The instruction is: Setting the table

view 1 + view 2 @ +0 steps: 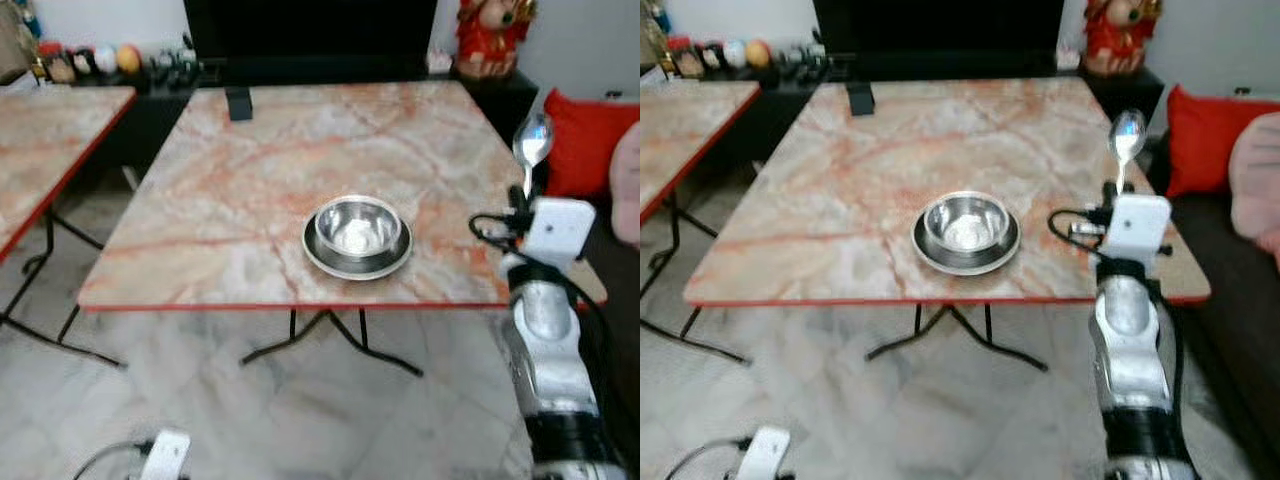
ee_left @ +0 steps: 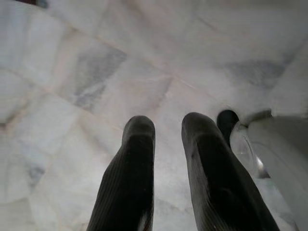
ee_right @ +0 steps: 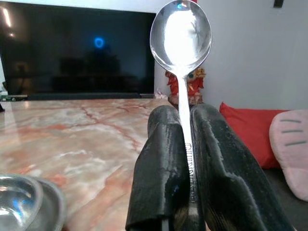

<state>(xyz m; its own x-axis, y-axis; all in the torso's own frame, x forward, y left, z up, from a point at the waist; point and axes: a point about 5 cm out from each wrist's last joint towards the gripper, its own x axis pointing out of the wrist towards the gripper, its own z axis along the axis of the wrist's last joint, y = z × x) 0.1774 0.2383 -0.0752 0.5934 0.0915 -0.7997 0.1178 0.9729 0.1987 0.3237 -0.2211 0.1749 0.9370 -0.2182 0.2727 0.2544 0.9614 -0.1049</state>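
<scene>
right gripper (image 3: 185,139) clamped on one spoon (image 3: 181,36), held upright at the table's (image 1: 250,180) right edge, right of one bowl (image 1: 357,227) on one plate (image 1: 357,262). left gripper (image 2: 168,139) hangs idle, fingers slightly apart.

One spoon (image 3: 180,33), one bowl (image 1: 357,226), one plate (image 1: 312,250), two tables (image 1: 220,200)

bowl (image 1: 358,227) in plate (image 1: 357,262) on table (image 1: 220,200), spoon (image 1: 532,142) right of them

A marble-topped table (image 1: 230,200) bears a plate (image 1: 357,260) holding a bowl (image 1: 357,227).
</scene>
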